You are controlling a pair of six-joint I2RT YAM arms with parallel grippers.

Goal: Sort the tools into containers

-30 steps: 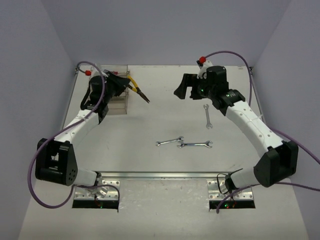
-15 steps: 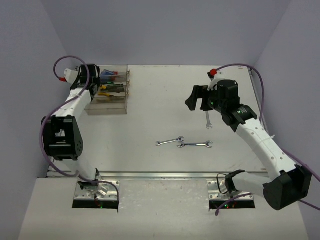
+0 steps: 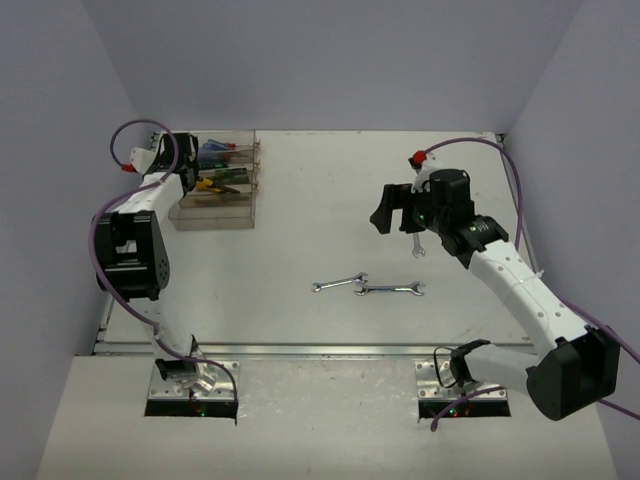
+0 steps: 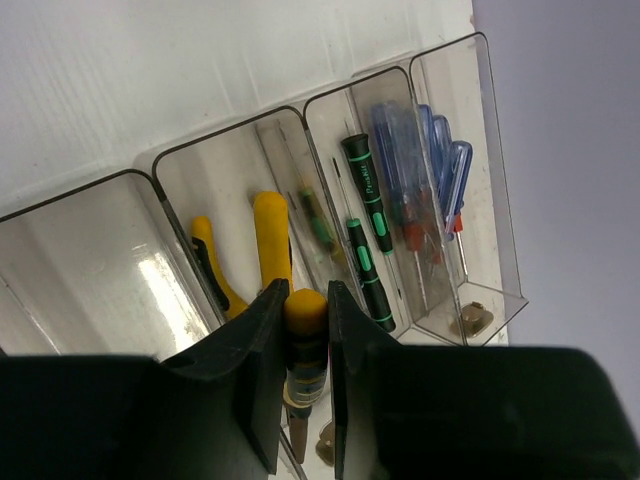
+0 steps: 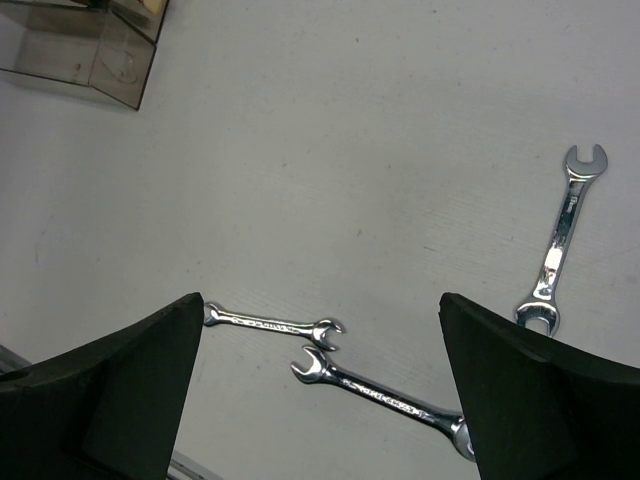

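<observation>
My left gripper [image 4: 305, 295] is shut on a yellow-handled pliers [image 4: 303, 340] and hangs over the containers [image 4: 482, 150], a stepped row of clear bins at the table's back left [image 3: 230, 214]. Another yellow pliers [image 4: 270, 232] lies in the second bin. Beside it, black-green screwdrivers [image 4: 366, 205] fill one bin and blue screwdrivers [image 4: 440, 150] fill the end one. My right gripper [image 5: 321, 300] stands open above the table [image 3: 400, 212]. Under it lie two silver wrenches [image 5: 272, 325] [image 5: 380, 392], and a third wrench [image 5: 558, 240] lies to the right.
The nearest bin [image 4: 90, 270] looks bare inside. A corner of the containers [image 5: 90, 50] shows at the top left of the right wrist view. Purple walls close in the table on three sides, and a metal rail [image 3: 320, 351] runs along the near edge.
My left arm has swung left and down, carrying the pliers from over the table to over the bins. My right gripper has shifted nearer and rightward, toward the wrenches, still open.
</observation>
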